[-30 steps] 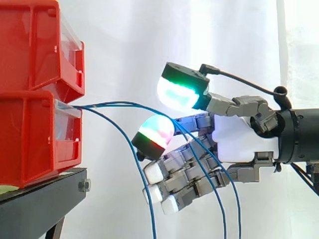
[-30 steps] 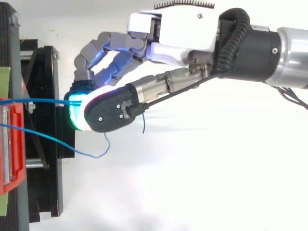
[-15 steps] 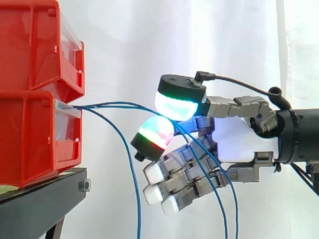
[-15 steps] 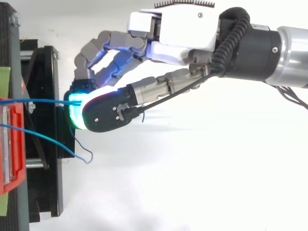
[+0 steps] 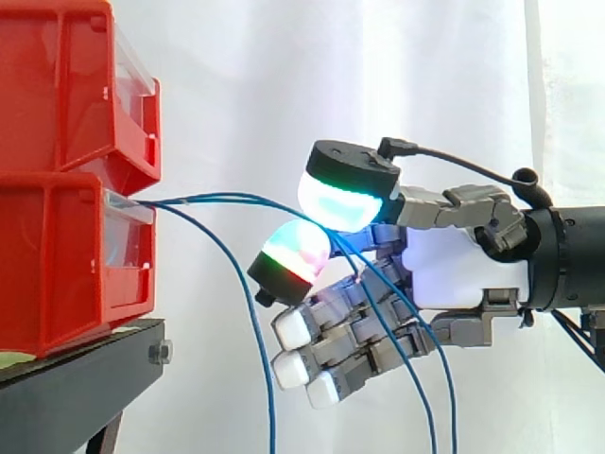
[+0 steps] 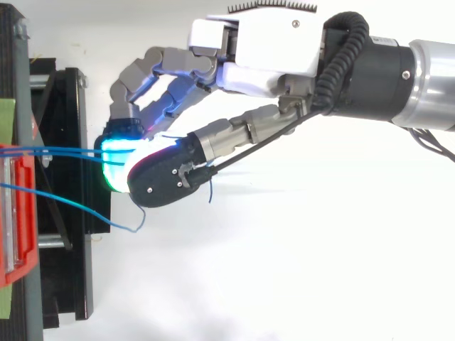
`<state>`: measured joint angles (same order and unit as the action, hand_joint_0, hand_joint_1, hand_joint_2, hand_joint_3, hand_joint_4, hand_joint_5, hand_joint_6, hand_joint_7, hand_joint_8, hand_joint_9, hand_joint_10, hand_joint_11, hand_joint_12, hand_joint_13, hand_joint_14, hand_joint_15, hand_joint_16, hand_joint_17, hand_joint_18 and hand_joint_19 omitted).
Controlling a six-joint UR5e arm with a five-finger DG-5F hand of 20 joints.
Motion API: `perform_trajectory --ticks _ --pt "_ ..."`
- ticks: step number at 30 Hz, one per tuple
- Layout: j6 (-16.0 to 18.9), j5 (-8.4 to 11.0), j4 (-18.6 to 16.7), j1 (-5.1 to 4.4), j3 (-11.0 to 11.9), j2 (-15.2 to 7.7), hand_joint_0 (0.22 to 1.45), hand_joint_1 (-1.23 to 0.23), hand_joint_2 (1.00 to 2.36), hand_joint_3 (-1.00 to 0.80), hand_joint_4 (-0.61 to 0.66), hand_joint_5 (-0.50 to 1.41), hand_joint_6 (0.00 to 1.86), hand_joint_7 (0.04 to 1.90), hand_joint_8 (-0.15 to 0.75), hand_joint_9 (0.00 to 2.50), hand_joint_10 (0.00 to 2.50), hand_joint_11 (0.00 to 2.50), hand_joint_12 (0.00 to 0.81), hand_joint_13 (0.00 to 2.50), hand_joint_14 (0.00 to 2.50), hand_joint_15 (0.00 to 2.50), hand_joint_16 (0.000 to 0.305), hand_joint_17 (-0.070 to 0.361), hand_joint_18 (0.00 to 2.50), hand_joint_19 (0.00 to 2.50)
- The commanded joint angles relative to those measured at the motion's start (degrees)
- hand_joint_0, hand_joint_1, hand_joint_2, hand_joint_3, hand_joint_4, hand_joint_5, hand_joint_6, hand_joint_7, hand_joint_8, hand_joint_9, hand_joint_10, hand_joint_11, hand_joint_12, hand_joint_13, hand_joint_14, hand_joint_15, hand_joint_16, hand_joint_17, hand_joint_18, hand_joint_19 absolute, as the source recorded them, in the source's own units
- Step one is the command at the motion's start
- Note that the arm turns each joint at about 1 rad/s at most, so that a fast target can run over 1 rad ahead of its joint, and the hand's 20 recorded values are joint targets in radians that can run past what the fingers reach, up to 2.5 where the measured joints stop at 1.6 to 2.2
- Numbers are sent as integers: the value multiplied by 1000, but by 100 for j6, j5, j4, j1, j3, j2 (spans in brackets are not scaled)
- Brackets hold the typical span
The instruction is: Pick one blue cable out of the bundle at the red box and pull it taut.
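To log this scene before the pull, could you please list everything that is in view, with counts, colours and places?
bins: two, red, stacked at the left on the stand
stand: one, black, under the bins
cables: three in the side view, blue, leaving the lower bin's front; two arc across to the hand and hang down past it, one drops short of it
curtain: one, white, behind everything
hand: one, white and grey with glowing pads, right of the bins, at the cables
arm: one, black and silver, coming in from the right edge
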<state>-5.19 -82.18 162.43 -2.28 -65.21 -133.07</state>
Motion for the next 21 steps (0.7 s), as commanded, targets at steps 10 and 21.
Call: perform_trajectory --ticks 10,21 --pt "0 0 17 8 0 0 728 -916 1000 -500 33 -173 931 786 322 755 12 581 367 663 15 422 48 108 582 398" --pt "0 0 17 8 0 0 491 -857 1000 -500 92 -161 926 808 350 803 8 590 396 688 14 434 54 121 608 435"
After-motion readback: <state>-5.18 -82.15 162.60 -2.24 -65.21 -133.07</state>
